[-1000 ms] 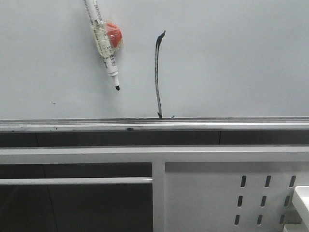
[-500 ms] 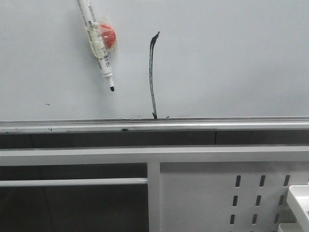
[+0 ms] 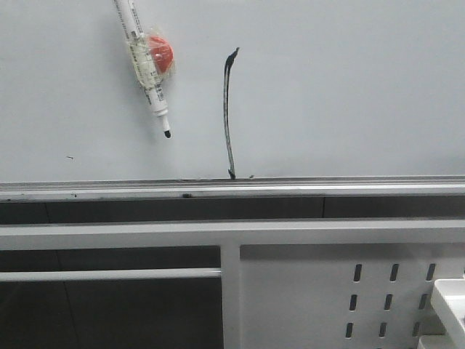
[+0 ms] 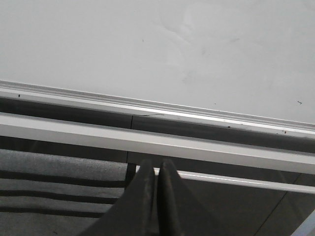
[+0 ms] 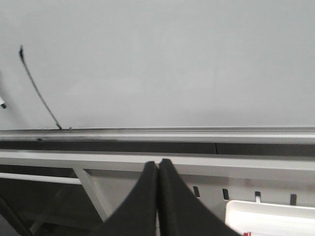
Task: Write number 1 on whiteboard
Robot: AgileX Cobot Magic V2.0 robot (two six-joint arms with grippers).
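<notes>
Whiteboard (image 3: 349, 94) bearing number 1 (image 3: 228, 116), marker (image 3: 144, 65) beside; left gripper (image 4: 156, 172) and right gripper (image 5: 157, 169) pinched closed, empty.

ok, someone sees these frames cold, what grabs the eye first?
Probably the number 1, a thin dark stroke with a small hook at its top, running down the whiteboard to the silver strip along its lower edge. Left of it, a white black-tipped marker hangs tilted on the board beside a red round piece, seemingly a magnet wrapped to it in clear film. Both grippers, left and right, sit shut and empty below the board.
</notes>
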